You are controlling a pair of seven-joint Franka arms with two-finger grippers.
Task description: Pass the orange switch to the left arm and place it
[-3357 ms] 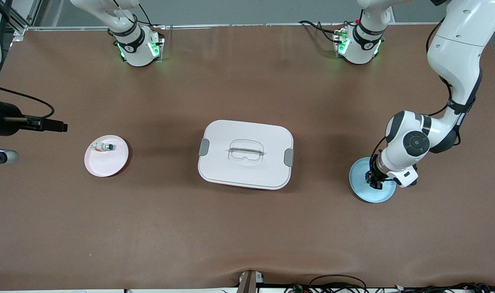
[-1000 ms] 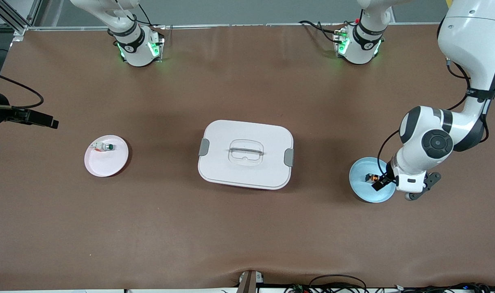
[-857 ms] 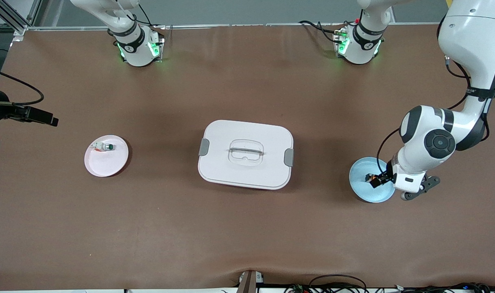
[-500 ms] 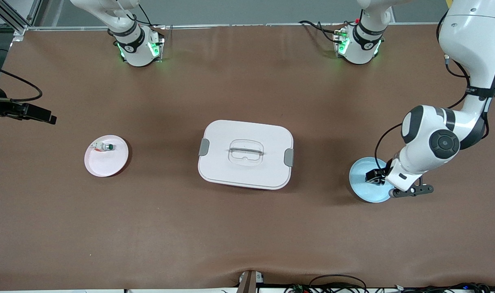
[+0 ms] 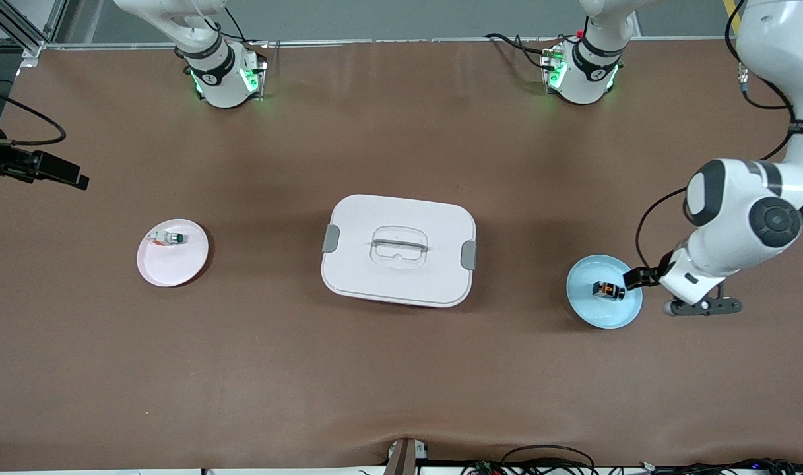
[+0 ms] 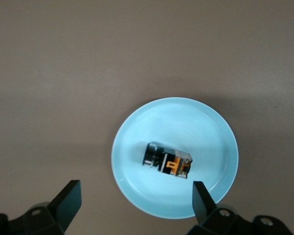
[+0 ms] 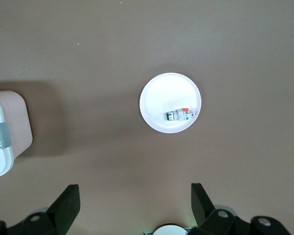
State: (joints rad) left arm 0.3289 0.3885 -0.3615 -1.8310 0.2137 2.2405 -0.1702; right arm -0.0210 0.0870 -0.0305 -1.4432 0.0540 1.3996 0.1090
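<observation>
Left wrist view showed the left gripper (image 6: 134,198) spread wide and empty, its two black fingertips (image 6: 68,198) framing bare air above the near rim of the light blue plate (image 6: 215,127); the orange switch (image 6: 168,162) lay on its side on that plate, just ahead of the jaw gap and nearer one fingertip than the other, touching neither; its long axis ran roughly across the gap, the black body toward one finger and the orange end toward the other, though which end bore the button face could not be told. The right gripper (image 7: 134,205) was likewise open and empty, waiting high over the pink plate (image 7: 157,93) with the white-bodied switch (image 7: 179,115) ahead of its jaws and the box (image 7: 5,132) off to one side. Judged from this, a descent off-centre might land a finger on the switch or the rim and tip the plate; a low carry across the middle would risk clipping the box.
</observation>
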